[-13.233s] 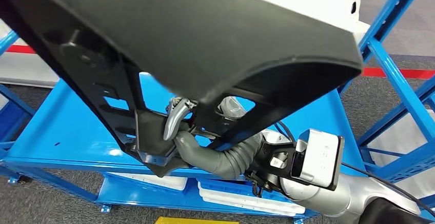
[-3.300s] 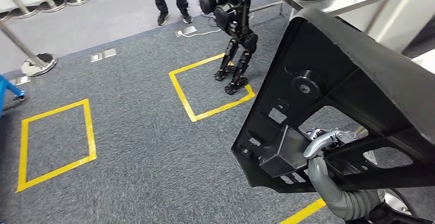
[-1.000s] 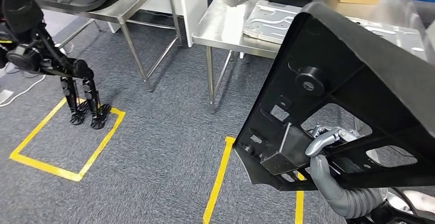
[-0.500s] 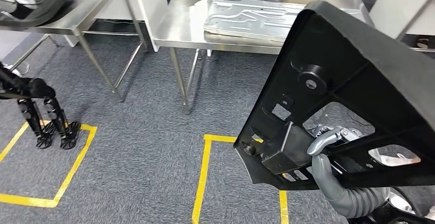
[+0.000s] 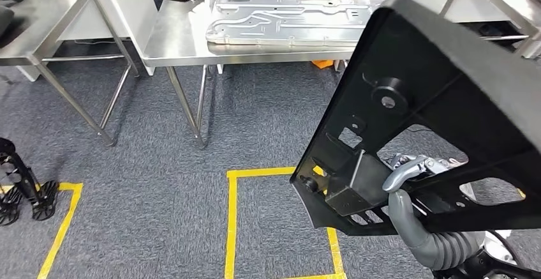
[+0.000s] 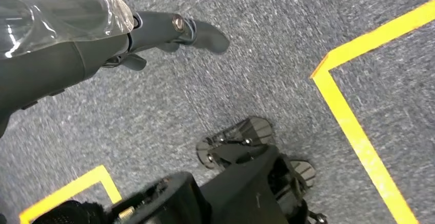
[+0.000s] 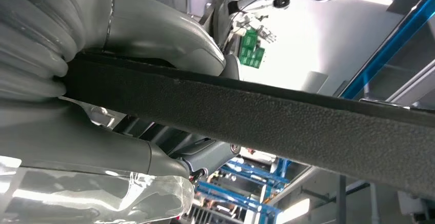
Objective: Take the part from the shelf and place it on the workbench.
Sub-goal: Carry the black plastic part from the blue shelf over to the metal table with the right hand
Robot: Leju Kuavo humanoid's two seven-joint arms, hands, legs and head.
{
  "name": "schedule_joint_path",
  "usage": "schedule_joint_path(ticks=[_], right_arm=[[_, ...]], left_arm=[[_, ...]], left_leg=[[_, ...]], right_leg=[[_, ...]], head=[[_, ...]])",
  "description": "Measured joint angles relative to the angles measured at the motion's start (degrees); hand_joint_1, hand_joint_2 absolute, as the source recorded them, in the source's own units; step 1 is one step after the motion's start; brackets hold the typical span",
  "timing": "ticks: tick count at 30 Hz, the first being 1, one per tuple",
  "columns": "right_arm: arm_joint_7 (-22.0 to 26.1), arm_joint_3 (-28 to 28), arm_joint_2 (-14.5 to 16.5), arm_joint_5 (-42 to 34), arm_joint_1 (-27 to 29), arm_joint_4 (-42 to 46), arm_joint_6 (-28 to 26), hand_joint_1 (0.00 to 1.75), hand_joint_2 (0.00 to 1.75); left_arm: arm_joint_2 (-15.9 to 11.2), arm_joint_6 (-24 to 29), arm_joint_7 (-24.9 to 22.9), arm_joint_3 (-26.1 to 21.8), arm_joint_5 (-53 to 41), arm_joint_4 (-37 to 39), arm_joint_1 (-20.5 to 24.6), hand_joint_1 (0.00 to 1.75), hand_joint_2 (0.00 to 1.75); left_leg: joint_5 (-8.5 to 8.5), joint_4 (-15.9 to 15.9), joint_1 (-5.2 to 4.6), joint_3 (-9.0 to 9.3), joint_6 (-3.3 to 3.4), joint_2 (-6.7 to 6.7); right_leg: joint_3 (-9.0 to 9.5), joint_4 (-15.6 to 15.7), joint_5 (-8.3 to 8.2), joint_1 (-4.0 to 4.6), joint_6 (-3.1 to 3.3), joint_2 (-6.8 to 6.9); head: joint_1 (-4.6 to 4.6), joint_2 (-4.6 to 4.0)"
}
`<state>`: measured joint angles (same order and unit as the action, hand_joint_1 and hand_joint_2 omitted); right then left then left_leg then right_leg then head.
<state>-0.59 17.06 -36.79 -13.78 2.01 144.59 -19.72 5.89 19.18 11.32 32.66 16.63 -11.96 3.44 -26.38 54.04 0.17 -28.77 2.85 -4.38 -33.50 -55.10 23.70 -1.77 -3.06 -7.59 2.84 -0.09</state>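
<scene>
The right robot hand [image 5: 408, 170] grips the black part [image 5: 440, 113] upright and close to the robot's body, the counter [image 5: 185, 33] ahead and leftward, while the left robot hand [image 6: 128, 34] hangs with fingers apart, holding nothing.

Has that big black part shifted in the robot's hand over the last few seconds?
No. The black part sits the same against the right hand holding it. The floor and the steel workbench slid across the view because the camera turned.
</scene>
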Motion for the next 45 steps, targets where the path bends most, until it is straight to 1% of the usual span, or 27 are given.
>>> schedule_joint_path(ticks=[1, 3, 5, 6, 7, 8, 9, 11, 13, 16, 17, 19, 21, 22, 23, 24, 26, 28, 31, 33, 36, 37, 38, 39, 42, 43, 45], right_arm=[[0.0, 0.0, 0.0, 0.2, 0.0, 0.0, 0.0, 1.75, 1.75], [-0.1, 0.0, -0.1, 0.7, -0.3, 0.0, 0.1, 1.75, 1.75], [-0.2, 0.0, -0.2, 1.1, -0.5, 0.0, 0.2, 1.75, 1.75], [-0.3, 0.1, -0.2, 1.2, -0.6, 0.0, 0.2, 1.75, 1.75], [-0.3, 0.1, -0.2, 1.3, -0.6, 0.0, 0.2, 1.75, 1.75], [-0.4, 0.1, -0.2, 1.4, -0.6, 0.0, 0.2, 1.75, 1.75], [-0.4, 0.1, -0.2, 1.5, -0.6, 0.0, 0.2, 1.75, 1.75], [-0.4, 0.1, -0.2, 1.7, -0.6, -0.1, 0.2, 1.75, 1.75], [-0.4, 0.2, -0.2, 1.7, -0.7, -0.1, 0.1, 1.75, 1.75], [-0.4, 0.2, -0.2, 1.8, -0.8, -0.1, 0.2, 1.75, 1.75], [-0.4, 0.2, -0.2, 1.8, -0.8, -0.1, 0.2, 1.75, 1.75], [-0.4, 0.3, -0.2, 1.9, -0.9, -0.1, 0.2, 1.75, 1.75], [-0.4, 0.4, -0.2, 2.1, -0.9, -0.1, 0.2, 1.75, 1.75], [-0.4, 0.5, -0.2, 2.2, -0.9, -0.1, 0.2, 1.75, 1.75], [-0.4, 0.6, -0.2, 2.2, -0.9, -0.1, 0.2, 1.75, 1.75], [-0.4, 0.7, -0.2, 2.3, -0.9, -0.1, 0.2, 1.75, 1.75], [-0.4, 0.7, -0.2, 2.3, -1.0, -0.1, 0.2, 1.75, 1.75], [-0.4, 0.8, -0.2, 2.3, -1.1, -0.1, 0.2, 1.75, 1.75], [-0.4, 0.9, -0.2, 2.3, -1.1, -0.1, 0.2, 1.75, 1.75], [-0.4, 1.0, -0.1, 2.3, -1.2, -0.1, 0.2, 1.75, 1.75], [-0.4, 1.1, -0.1, 2.3, -1.2, -0.1, 0.1, 1.75, 1.75], [-0.5, 1.2, -0.1, 2.3, -1.2, -0.1, 0.1, 1.75, 1.75], [-0.5, 1.3, -0.1, 2.3, -1.2, -0.1, 0.1, 1.75, 1.75], [-0.5, 1.3, -0.1, 2.3, -1.2, -0.1, 0.1, 1.75, 1.75], [-0.4, 1.4, -0.1, 2.3, -1.3, -0.1, 0.1, 1.75, 1.75], [-0.4, 1.4, -0.1, 2.3, -1.4, -0.1, 0.1, 1.75, 1.75], [-0.4, 1.4, -0.1, 2.3, -1.4, -0.1, 0.1, 1.75, 1.75]], left_arm=[[0.0, 0.0, 0.0, 0.0, 0.0, 0.0, 0.0, 0.0, 1.75], [0.1, 0.0, 0.0, 0.0, 0.1, 0.0, -0.1, 0.0, 1.75], [0.1, 0.0, 0.0, 0.0, 0.2, 0.0, -0.2, 0.0, 1.75], [0.2, -0.1, 0.0, 0.1, 0.3, 0.0, -0.3, 0.0, 1.75], [0.2, -0.1, 0.0, 0.1, 0.4, 0.0, -0.4, 0.0, 1.75], [0.2, -0.1, 0.0, 0.1, 0.4, 0.0, -0.4, 0.0, 1.75], [0.2, -0.2, 0.0, 0.1, 0.5, 0.0, -0.4, 0.0, 1.75], [0.2, -0.2, 0.0, 0.1, 0.5, 0.0, -0.4, 0.0, 1.75], [0.1, -0.2, 0.0, 0.1, 0.6, 0.0, -0.3, 0.0, 1.75], [0.1, -0.2, 0.0, 0.1, 0.9, 0.0, -0.3, 0.0, 1.75], [0.1, -0.2, 0.0, 0.1, 1.0, 0.0, -0.3, 0.0, 1.75], [0.1, -0.1, 0.0, 0.1, 1.1, 0.0, -0.2, 0.0, 1.75], [0.1, -0.1, 0.0, 0.1, 1.2, 0.0, -0.1, 0.0, 1.75], [0.1, -0.1, 0.0, 0.1, 1.2, 0.0, -0.1, 0.0, 1.75], [0.1, -0.1, 0.0, 0.1, 1.2, 0.0, -0.1, 0.0, 1.75], [0.1, -0.1, 0.0, 0.1, 1.2, 0.0, 0.0, 0.0, 1.75], [0.1, -0.1, -0.1, 0.1, 1.2, 0.0, -0.1, 0.0, 1.75], [0.1, -0.1, -0.2, 0.1, 1.2, 0.0, -0.2, 0.0, 1.75], [0.1, -0.1, -0.2, 0.1, 1.2, 0.0, -0.3, 0.0, 1.75], [0.1, -0.1, -0.2, 0.1, 1.2, 0.0, -0.3, 0.0, 1.75], [0.2, -0.1, -0.2, 0.1, 1.2, 0.0, -0.4, 0.0, 1.75], [0.2, -0.1, -0.2, 0.1, 1.2, 0.0, -0.4, 0.0, 1.75], [0.2, -0.1, -0.2, 0.1, 1.2, 0.0, -0.4, 0.0, 1.75], [0.2, -0.1, -0.2, 0.1, 1.2, 0.0, -0.4, 0.0, 1.75], [0.2, -0.1, -0.2, 0.1, 1.2, 0.0, -0.4, 0.0, 1.75], [0.2, -0.1, -0.2, 0.1, 1.3, 0.0, -0.4, 0.0, 1.75], [0.1, -0.1, -0.2, 0.1, 1.3, 0.0, -0.3, 0.0, 1.75]], left_leg=[[0.31, -0.3, 0.06, 0.04, 0.2, 0.49], [1.0, -0.9, 0.29, 0.07, 0.79, 1.49], [1.25, -1.0, 0.2, -0.16, 1.15, 2.46], [1.3, -1.0, 0.16, -0.28, 1.17, 2.94], [1.33, -0.9, 0.14, -0.37, 1.15, 3.38], [1.34, -0.9, 0.17, -0.4, 1.09, 3.74], [1.32, -0.8, 0.22, -0.4, 0.97, 4.03], [1.04, -0.3, 0.19, -0.53, 0.43, 4.38], [0.76, 0.3, -0.04, -0.8, -0.29, 4.52], [0.65, 0.5, 0.16, -1.07, -1.16, 4.54], [-0.09, 1.5, 0.33, -1.52, -1.45, 4.5], [-3.37, 7.0, 0.51, -3.97, -1.99, 4.41], [-6.95, 15.1, 0.53, -7.62, -2.25, 4.38], [-7.58, 17.5, 0.53, -8.74, -2.25, 4.38], [-7.07, 17.7, 0.52, -8.76, -2.15, 4.38], [-5.6, 15.6, 0.5, -7.69, -1.95, 4.36], [-1.69, 7.2, 0.39, -3.64, -1.25, 4.2], [0.22, 1.5, 0.08, -1.2, -0.71, 4.01], [0.66, 0.4, -0.16, -1.2, -0.13, 3.97], [1.19, -0.1, 0.03, -1.09, 0.59, 4.09], [1.47, -0.4, -0.01, -1.14, 1.15, 4.33], [1.48, -0.4, -0.06, -1.17, 1.17, 4.36], [1.47, -0.3, -0.09, -1.17, 1.17, 4.38], [1.45, -0.3, -0.07, -1.12, 1.14, 4.38], [1.11, 0.2, -0.13, -1.09, 0.59, 4.29], [1.01, 0.4, -0.25, -1.2, 0.29, 4.28], [1.01, 0.5, -0.42, -1.48, -0.28, 4.27]], right_leg=[[-0.24, -0.2, 0.1, -0.02, -0.27, 0.5], [-1.74, -3.3, 2.36, 0.13, -0.6, 3.41], [-5.01, -11.0, 6.55, 0.19, -0.88, 6.16], [-6.47, -14.6, 8.01, 0.13, -1.07, 6.55], [-7.1, -16.6, 8.49, 0.05, -1.27, 6.71], [-6.5, -16.2, 7.87, -0.04, -1.46, 6.78], [-4.69, -13.4, 6.39, -0.16, -1.63, 6.9], [0.28, -5.0, 3.41, -0.3, -1.8, 7.27], [2.63, -0.6, 2.45, -0.23, -1.19, 7.34], [2.36, -0.3, 2.28, 0.04, 0.25, 7.19], [2.28, -0.3, 2.12, 0.04, 0.66, 7.23], [2.05, -0.2, 1.85, -0.02, 1.24, 7.31], [1.76, -0.2, 1.73, 0.05, 1.49, 7.32], [1.68, -0.3, 1.69, 0.09, 1.52, 7.29], [1.67, -0.3, 1.67, 0.13, 1.53, 7.25], [1.73, -0.3, 1.67, 0.15, 1.52, 7.2], [1.89, -0.3, 1.66, 0.22, 1.4, 7.07], [1.74, -0.3, 1.6, 0.36, 0.96, 6.96], [1.42, -0.2, 1.41, 0.28, -0.1, 6.91], [0.5, -2.2, 2.93, 0.16, -0.58, 7.03], [-4.35, -13.0, 8.48, 0.17, -0.98, 7.13], [-5.65, -16.0, 9.4, 0.17, -1.11, 7.14], [-6.04, -17.1, 9.26, 0.15, -1.19, 7.14], [-5.18, -15.6, 8.0, 0.12, -1.24, 7.17], [0.9, -3.7, 3.07, 0.02, -1.15, 7.39], [1.99, -1.4, 2.46, 0.04, -0.89, 7.4], [2.14, -0.5, 2.36, 0.26, -0.1, 7.28]], head=[[0.02, 0.0], [0.16, 0.0], [0.3, 0.0], [0.3, 0.0], [0.29, 0.0], [0.3, 0.0], [0.29, 0.0], [0.3, 0.0], [0.22, 0.0], [0.15, 0.0], [0.14, 0.0], [0.1, 0.0], [0.1, 0.0], [0.1, 0.0], [0.11, 0.0], [0.1, 0.0], [0.1, 0.0], [0.14, 0.0], [0.16, 0.0], [0.21, 0.0], [0.27, 0.0], [0.26, 0.0], [0.26, 0.0], [0.26, 0.0], [0.27, 0.0], [0.23, 0.0], [0.16, 0.0]])
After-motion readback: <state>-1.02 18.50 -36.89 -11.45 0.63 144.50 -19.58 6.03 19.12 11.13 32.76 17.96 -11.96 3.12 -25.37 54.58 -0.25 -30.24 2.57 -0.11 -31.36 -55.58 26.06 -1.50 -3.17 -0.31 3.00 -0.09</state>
